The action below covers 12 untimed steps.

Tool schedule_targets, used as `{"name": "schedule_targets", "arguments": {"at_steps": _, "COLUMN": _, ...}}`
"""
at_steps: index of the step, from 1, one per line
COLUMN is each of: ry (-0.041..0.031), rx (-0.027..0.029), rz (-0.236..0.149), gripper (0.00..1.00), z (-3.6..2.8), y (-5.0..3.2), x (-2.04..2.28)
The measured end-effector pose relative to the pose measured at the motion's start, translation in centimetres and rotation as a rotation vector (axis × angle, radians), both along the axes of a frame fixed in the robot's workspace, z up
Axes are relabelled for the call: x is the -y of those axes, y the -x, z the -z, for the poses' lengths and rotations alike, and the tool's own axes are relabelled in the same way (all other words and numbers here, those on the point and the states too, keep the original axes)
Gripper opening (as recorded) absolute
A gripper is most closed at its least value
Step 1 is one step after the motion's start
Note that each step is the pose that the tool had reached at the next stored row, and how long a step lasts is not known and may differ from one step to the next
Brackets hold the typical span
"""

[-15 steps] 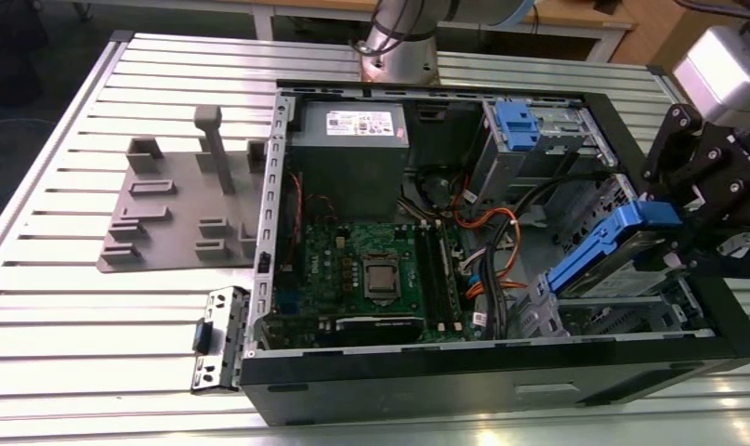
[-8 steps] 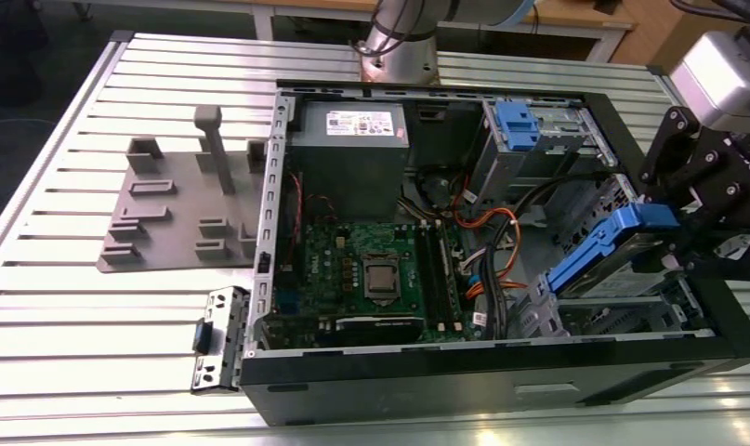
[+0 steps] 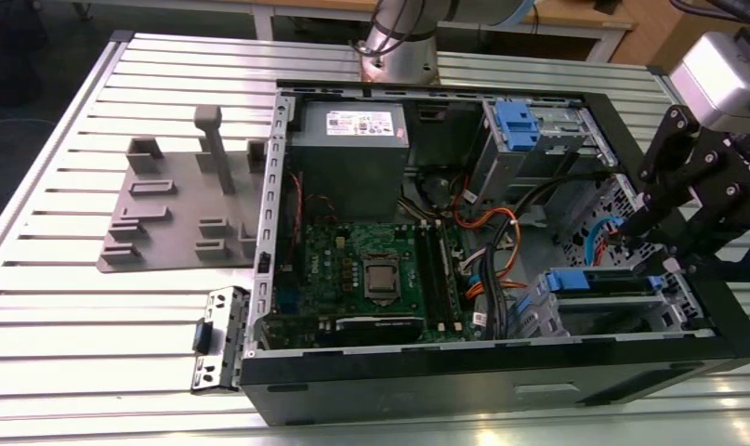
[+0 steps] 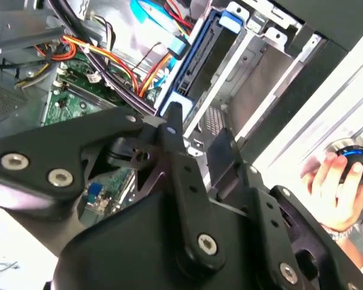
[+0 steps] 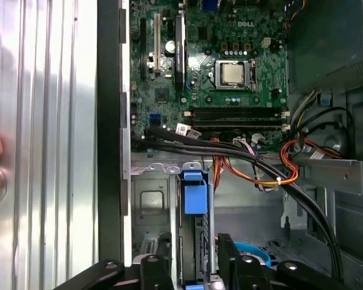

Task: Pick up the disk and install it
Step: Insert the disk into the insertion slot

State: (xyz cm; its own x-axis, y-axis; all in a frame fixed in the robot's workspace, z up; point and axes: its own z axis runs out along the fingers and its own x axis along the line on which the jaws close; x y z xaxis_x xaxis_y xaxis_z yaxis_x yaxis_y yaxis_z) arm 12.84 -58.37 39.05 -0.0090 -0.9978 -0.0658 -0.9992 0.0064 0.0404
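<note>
One open black desktop computer case [image 3: 499, 390] lies on the ribbed metal table [image 3: 52, 307], holding one green motherboard [image 3: 349, 269], one grey power supply box [image 3: 349, 144] and two blue-fronted drive caddies [image 3: 519, 121] [image 3: 592, 282]. Toward the table's edge at the exterior view's left rests one grey moulded fixture plate [image 3: 177, 209]. One black two-fingered gripper [image 3: 641, 228] hangs over the case, and one hand [image 4: 336, 184] grips a round knob.

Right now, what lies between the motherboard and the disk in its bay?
In the first wrist view, a bundle of black cables and orange wires runs between the motherboard and the disk, along the bay's metal edge.
</note>
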Motion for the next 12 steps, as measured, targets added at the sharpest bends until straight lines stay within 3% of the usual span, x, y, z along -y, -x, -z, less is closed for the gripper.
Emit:
{"name": "schedule_targets", "arguments": {"at_steps": 2, "ry": 0.0001, "rx": 0.0, "rz": 0.0, "gripper": 0.42, "z": 0.0, "y": 0.0, "x": 0.0}}
{"name": "schedule_targets", "arguments": {"at_steps": 4, "ry": 0.0001, "rx": 0.0, "rz": 0.0, "gripper": 0.3, "z": 0.01, "y": 0.0, "x": 0.0}}
{"name": "schedule_targets", "arguments": {"at_steps": 5, "ry": 0.0001, "rx": 0.0, "rz": 0.0, "gripper": 0.3, "z": 0.02, "y": 0.0, "x": 0.0}}
{"name": "schedule_targets", "arguments": {"at_steps": 9, "ry": 0.0001, "rx": 0.0, "rz": 0.0, "gripper": 0.12, "z": 0.03, "y": 0.0, "x": 0.0}}
{"name": "schedule_targets", "arguments": {"at_steps": 12, "ry": 0.0001, "rx": 0.0, "rz": 0.0, "gripper": 0.1, "z": 0.04, "y": 0.0, "x": 0.0}}
